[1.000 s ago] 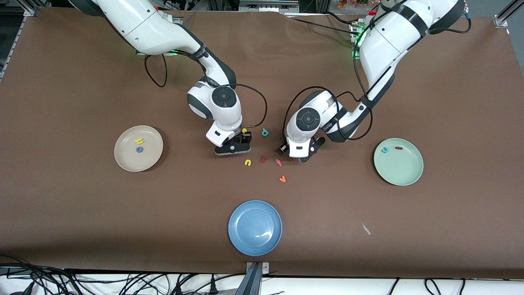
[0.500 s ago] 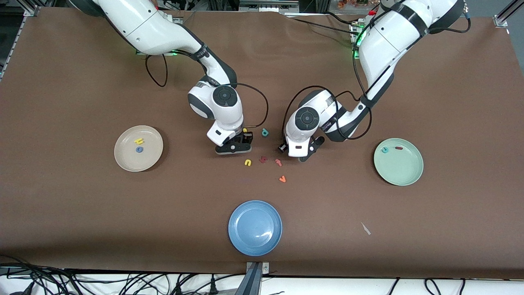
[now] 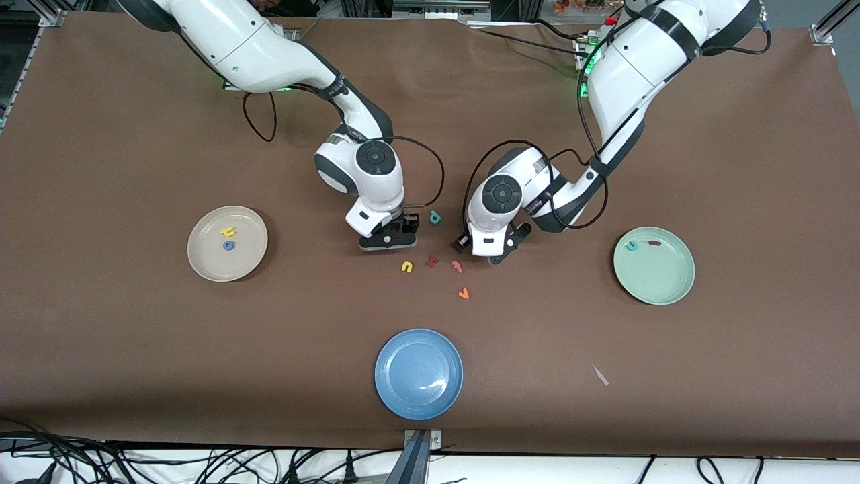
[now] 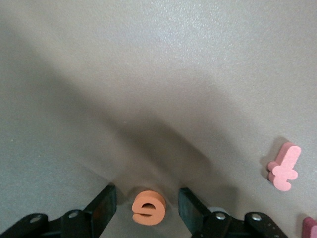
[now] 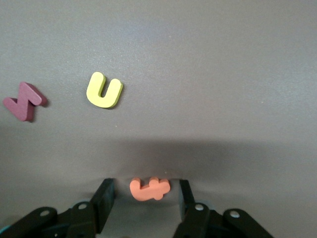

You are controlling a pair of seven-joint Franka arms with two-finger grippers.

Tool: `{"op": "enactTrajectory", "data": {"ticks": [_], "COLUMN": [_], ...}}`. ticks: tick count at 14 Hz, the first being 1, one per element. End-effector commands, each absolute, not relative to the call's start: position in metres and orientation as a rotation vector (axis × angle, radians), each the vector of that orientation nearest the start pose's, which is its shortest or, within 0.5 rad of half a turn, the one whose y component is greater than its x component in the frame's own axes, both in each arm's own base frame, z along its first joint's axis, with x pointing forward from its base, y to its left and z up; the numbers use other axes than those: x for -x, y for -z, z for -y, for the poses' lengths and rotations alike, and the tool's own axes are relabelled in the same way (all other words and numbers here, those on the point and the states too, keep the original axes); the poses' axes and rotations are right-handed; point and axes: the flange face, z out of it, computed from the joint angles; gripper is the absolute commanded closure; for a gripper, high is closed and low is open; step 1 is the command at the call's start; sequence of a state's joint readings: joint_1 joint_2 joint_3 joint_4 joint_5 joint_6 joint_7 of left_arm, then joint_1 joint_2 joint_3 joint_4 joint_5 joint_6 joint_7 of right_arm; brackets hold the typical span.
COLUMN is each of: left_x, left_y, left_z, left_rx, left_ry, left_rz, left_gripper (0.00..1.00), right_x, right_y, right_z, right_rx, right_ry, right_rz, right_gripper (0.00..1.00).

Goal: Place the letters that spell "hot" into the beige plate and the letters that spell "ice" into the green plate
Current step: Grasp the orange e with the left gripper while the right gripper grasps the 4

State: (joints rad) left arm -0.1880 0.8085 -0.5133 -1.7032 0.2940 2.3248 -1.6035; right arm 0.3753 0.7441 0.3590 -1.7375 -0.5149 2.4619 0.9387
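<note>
Sitting at six o'clock on the brown bench, nearest the front camera, is the blue plate. Next, near the middle, lies an orange letter, then a row of the yellow u, a dark red letter and the salmon f.

At three o'clock the green plate holds the teal c and the dark red i. At nine o'clock the beige plate holds the yellow h and the blue o.

The left gripper is down at the bench, fingers released, straddling the orange e without touching it. The right gripper is likewise low, fingers released around the orange t.

Just toward twelve o'clock of them lies the teal p.
</note>
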Motion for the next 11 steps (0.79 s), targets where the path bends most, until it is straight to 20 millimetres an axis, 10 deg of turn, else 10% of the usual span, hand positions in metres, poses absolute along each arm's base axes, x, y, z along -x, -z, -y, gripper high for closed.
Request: {"op": "enactTrajectory", "data": {"ticks": [1, 8, 11], "left_x": [-0.523, -0.529, -0.562], "left_y": [-0.155, -0.159, -0.201], "left_z": [0.403, 0.4, 0.376], "left_rx": [2.882, 2.887, 2.919], "left_ry": [-0.262, -0.252, -0.199], "left_rz": [1.193, 1.203, 1.269], "left_gripper": [0.61, 0.73, 0.73], "right_x": [-0.513, -0.515, -0.519], "right_y": [-0.173, -0.173, -0.18], "right_z": [-0.437, -0.435, -0.431], "right_rx": [3.151, 3.156, 3.155], "right_ry": [0.194, 0.212, 0.218], "right_rz": [0.155, 0.197, 0.265], "right_gripper": [0.43, 0.65, 0.74]}}
